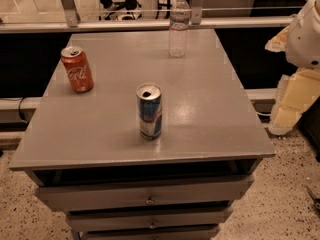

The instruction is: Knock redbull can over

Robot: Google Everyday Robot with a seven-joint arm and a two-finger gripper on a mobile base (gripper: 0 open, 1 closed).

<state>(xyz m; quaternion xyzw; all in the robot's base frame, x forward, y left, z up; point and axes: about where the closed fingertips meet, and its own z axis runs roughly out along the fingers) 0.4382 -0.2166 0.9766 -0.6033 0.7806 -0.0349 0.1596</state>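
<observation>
I see a white rounded arm segment (pixel 306 34) at the far right edge, above and to the right of the table and well apart from everything on it; the gripper is in view, open and empty. On the grey table top (pixel 210 119) I count one redbull can (pixel 149 111), upright at near-centre; one Coca-Cola can (pixel 77 69), upright at far left; and one water bottle (pixel 178 26), upright at the far edge, all well apart. Three drawers (pixel 145 194) sit below the near edge, and the pale yellow shapes to the right are my gripper's fingers.
</observation>
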